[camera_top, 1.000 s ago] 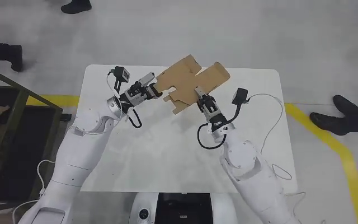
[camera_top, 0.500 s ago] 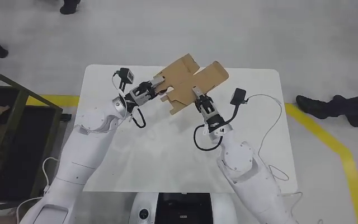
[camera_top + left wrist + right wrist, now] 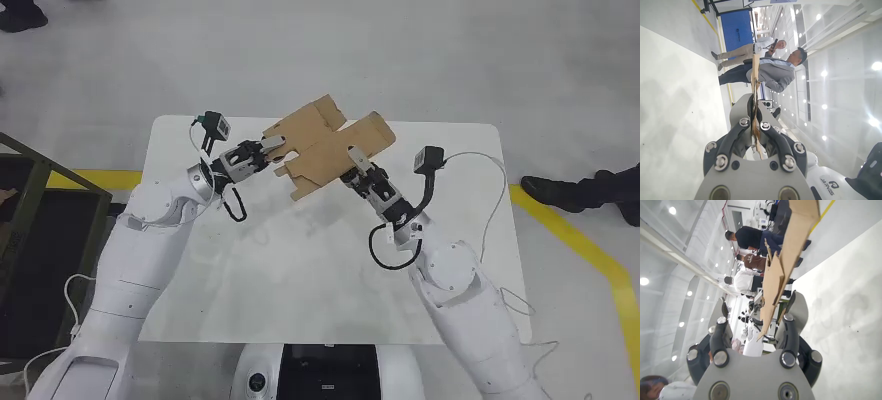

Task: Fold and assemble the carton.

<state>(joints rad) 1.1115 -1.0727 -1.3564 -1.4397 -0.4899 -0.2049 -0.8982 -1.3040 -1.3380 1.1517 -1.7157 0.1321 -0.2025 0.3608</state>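
The carton (image 3: 325, 145) was an unfolded brown cardboard blank, and I saw it held in the air over the far part of the white table (image 3: 300, 290), between my two arms. My left gripper (image 3: 268, 150) was clamped tight on one edge of it. My right gripper (image 3: 352, 165) sat at the opposite side, its fingers (image 3: 797, 306) spread wide with the cardboard's edge passing loosely between them.

Plain brown carton (image 3: 322, 143), white table (image 3: 300, 285).
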